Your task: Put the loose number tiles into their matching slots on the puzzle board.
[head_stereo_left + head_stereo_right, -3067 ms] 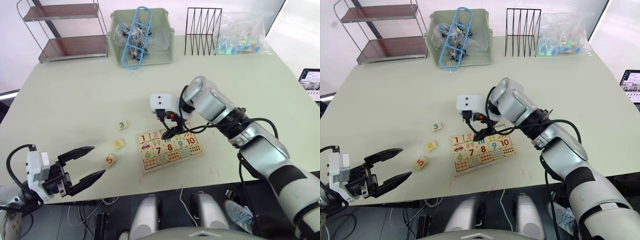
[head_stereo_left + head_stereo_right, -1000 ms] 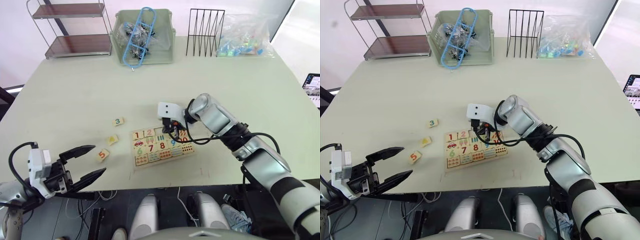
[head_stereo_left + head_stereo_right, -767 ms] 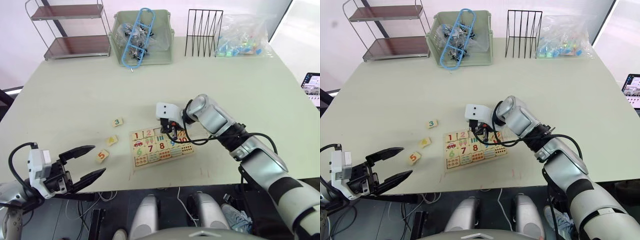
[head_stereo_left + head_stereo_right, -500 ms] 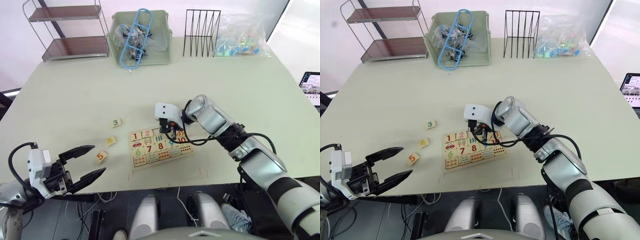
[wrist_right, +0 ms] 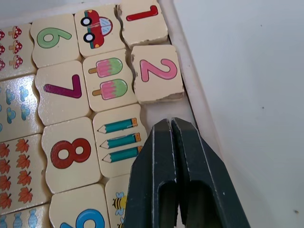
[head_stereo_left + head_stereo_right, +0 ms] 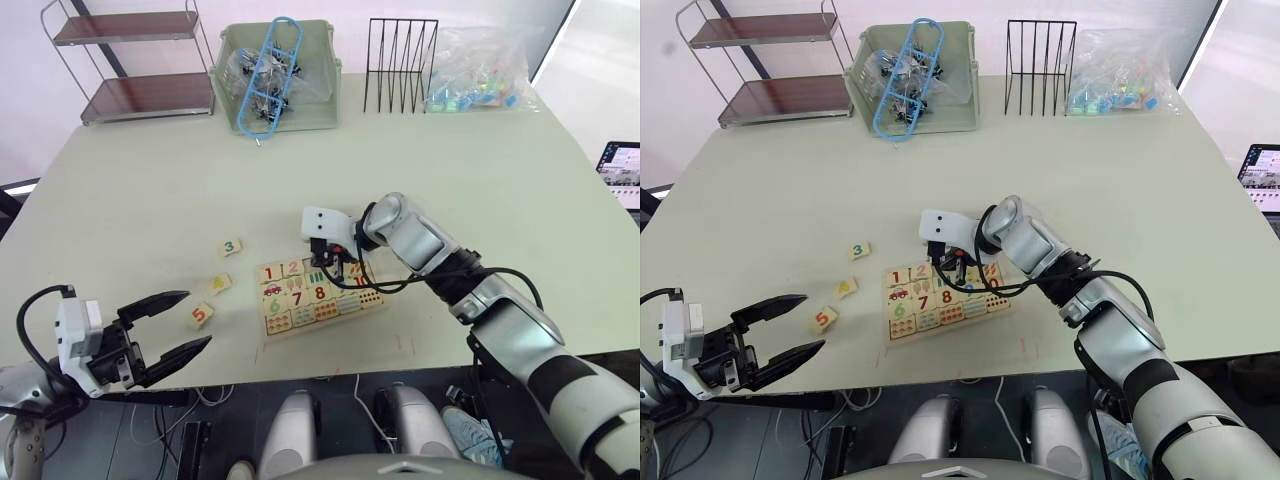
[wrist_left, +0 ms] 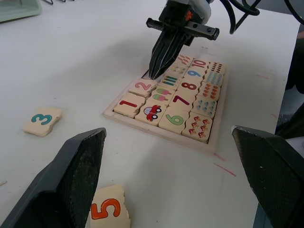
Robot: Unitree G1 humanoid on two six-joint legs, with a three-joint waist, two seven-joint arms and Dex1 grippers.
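Note:
The puzzle board (image 6: 372, 300) lies near the table's front edge. Tiles 1 (image 5: 142, 21) and 2 (image 5: 156, 78) sit in its number row. Beside the 2 is an empty slot (image 5: 159, 108) of pale wood. My right gripper (image 5: 170, 124) is shut with nothing in it, its tips just over that slot. Loose tiles 3 (image 6: 231, 247), 4 (image 6: 221, 284) and 5 (image 7: 110, 212) lie on the table left of the board. My left gripper (image 6: 198, 320) hangs open and empty at the front left, short of the 5 tile.
Along the far edge stand a metal shelf (image 6: 130, 60), a green bin (image 6: 280, 75) with a blue rack in it, a black wire rack (image 6: 400, 62) and a plastic bag (image 6: 480, 75) of small parts. A screen (image 6: 622, 165) shows at the right edge.
My right gripper has come down and shut beside the 2 tile. The left arm and the loose tiles have stayed put; the camera shifted slightly.

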